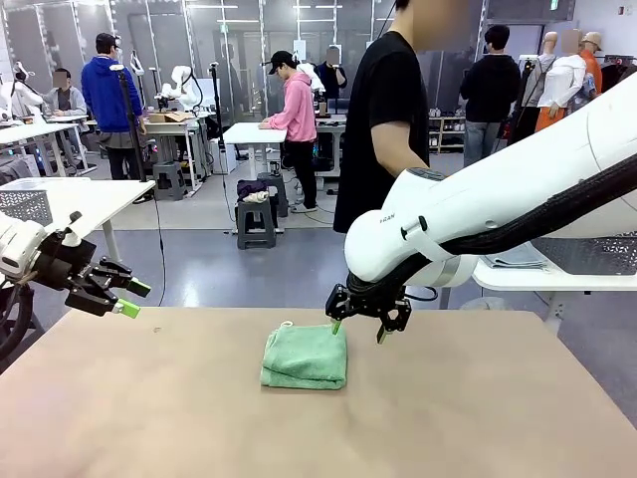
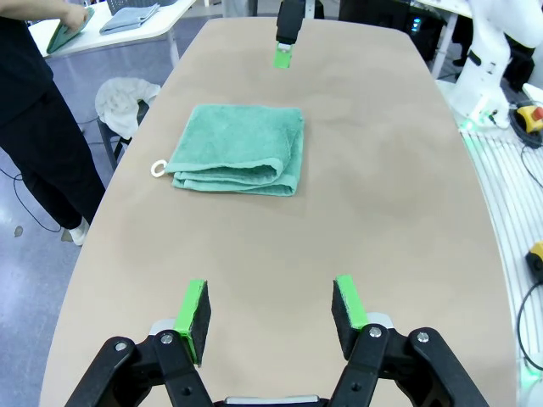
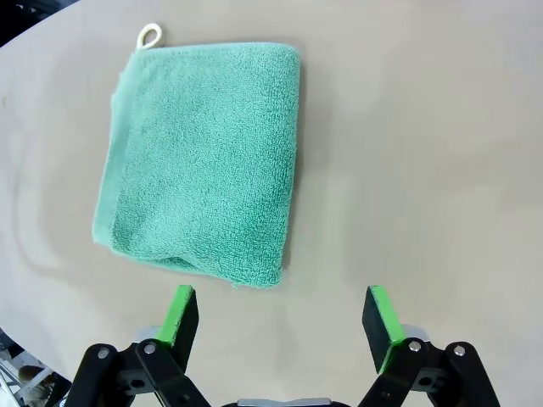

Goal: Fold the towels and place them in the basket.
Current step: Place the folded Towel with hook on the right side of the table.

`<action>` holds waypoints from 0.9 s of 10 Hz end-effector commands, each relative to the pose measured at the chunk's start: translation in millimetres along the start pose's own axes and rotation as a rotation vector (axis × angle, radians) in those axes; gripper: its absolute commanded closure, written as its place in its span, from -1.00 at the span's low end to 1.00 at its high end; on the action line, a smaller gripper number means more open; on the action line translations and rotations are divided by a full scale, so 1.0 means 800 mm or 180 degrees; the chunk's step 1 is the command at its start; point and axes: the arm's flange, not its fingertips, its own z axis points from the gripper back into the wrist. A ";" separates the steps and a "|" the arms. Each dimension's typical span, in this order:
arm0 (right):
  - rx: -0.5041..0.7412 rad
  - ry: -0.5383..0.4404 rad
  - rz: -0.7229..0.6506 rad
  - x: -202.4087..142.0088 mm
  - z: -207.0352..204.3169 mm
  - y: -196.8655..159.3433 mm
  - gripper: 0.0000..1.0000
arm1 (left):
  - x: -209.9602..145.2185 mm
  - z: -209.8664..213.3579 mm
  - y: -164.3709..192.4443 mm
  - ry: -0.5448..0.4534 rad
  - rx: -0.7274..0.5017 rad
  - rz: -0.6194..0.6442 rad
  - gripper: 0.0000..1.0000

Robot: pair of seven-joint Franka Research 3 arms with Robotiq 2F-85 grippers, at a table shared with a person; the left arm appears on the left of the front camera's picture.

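The mint-green towel (image 1: 305, 358), folded into a thick square with a cream loop (image 3: 150, 35) at one corner, lies on the desk (image 1: 149, 418) just ahead of the right claw (image 1: 358, 332), which gapes wide and empty. The left claw (image 1: 133, 299), also spread and empty, hangs well away from the towel. The left wrist view shows the towel's stacked fold edges, and the right wrist view shows its flat top.

Bright, even light from overhead covers the bench (image 1: 149, 398). The green towel (image 1: 306, 357) casts only a thin, soft shadow along its near edge. Focus is sharp around the towel. In both wrist views the bench edges beyond it bow.
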 end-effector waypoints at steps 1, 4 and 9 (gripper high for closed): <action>-0.0157 -0.0097 -0.0194 0.001 -0.004 0.011 -0.96 | 0.000 0.001 -0.002 -0.0005 0.0006 -0.0039 -0.47; -0.0181 0.0027 -0.0321 0.027 -0.036 0.029 -0.96 | 0.000 0.001 -0.002 -0.0005 0.0006 -0.0039 -0.47; -0.0238 0.0098 -0.0452 0.052 -0.093 0.033 -0.96 | 0.000 0.001 -0.002 -0.0005 0.0006 -0.0039 -0.47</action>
